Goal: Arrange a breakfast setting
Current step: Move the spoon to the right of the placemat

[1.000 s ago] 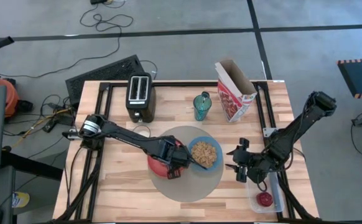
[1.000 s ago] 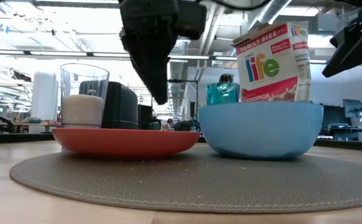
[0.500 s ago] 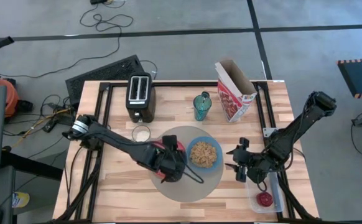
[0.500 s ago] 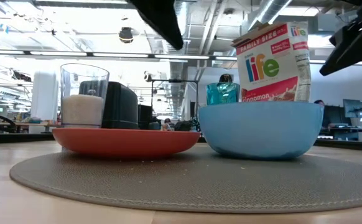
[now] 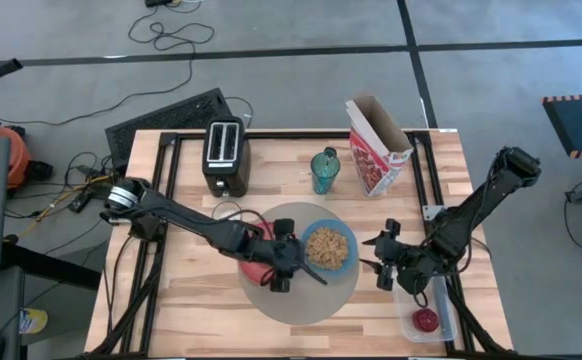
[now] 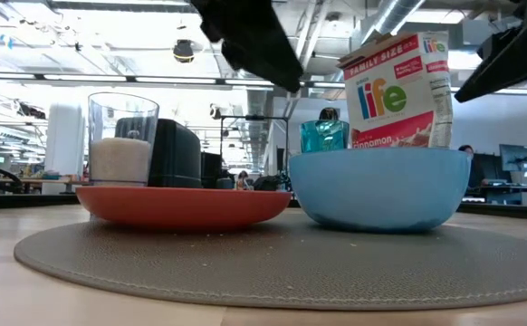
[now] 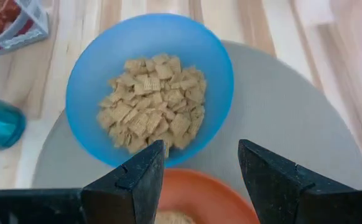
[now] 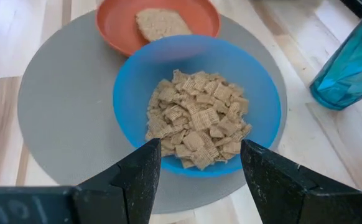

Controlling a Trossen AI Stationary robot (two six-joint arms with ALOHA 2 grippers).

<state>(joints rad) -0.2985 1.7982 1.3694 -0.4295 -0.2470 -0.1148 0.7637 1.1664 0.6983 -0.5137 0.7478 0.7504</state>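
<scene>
The round grey-beige mat (image 5: 301, 300) lies at the table's middle. On it stand the red-orange plate (image 5: 253, 268), with the toast slice (image 8: 162, 23) lying flat on it, and the blue bowl (image 5: 328, 247), full of cereal squares. My left gripper (image 5: 289, 262) hovers open and empty above the plate's right edge, facing the bowl (image 7: 150, 93). My right gripper (image 5: 381, 258) is open and empty, just right of the mat and facing the bowl (image 8: 196, 118). The teal tumbler (image 5: 324, 170) stands behind the mat. The small clear glass (image 6: 123, 136) stands left of it. The red fruit (image 5: 427, 320) lies in a clear tray. No spoon shows.
The black toaster (image 5: 226, 155) stands at the far left. The opened cereal box (image 5: 376, 145) stands at the far right, beside the tumbler. The clear tray (image 5: 441, 325) sits at the near right corner. Bare wood lies near the table's front left.
My left gripper has risen from close above the plate and swung toward the bowl, staying open. The plate, toast and bowl have stayed in place.
</scene>
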